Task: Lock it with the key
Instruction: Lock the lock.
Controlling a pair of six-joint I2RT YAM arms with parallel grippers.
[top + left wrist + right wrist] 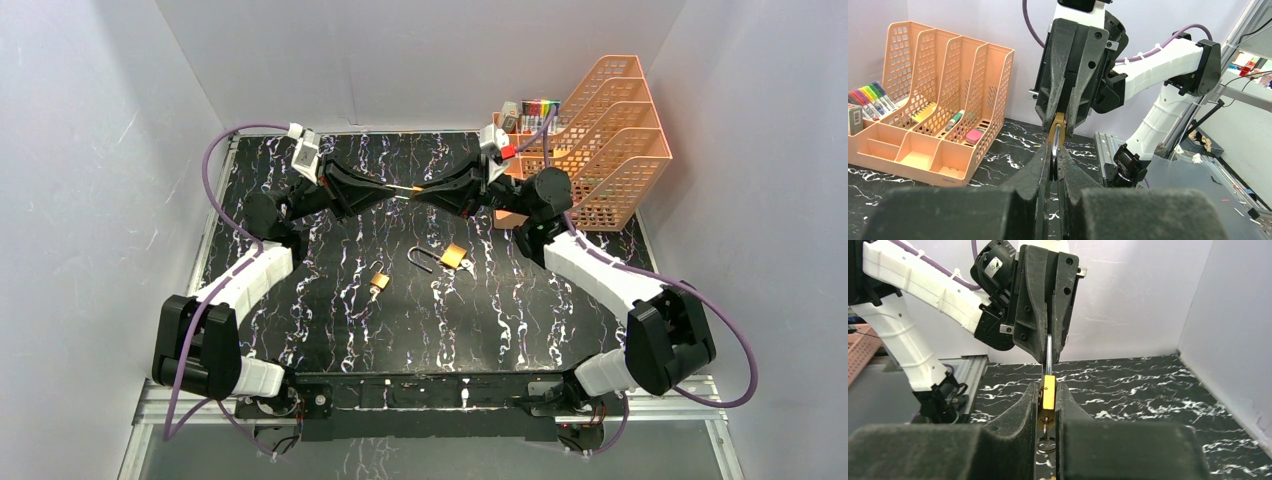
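A brass padlock hangs in mid-air between the two arms, above the far middle of the table. In the right wrist view my right gripper is shut on its brass body, and a key with a ring sticks out of the keyhole toward the camera. The silver shackle is clamped in my shut left gripper. From above, the left gripper and the right gripper meet tip to tip.
Two more padlocks lie on the black marbled table: an open one near the middle and a small one to its left. An orange file organizer with markers stands at the back right.
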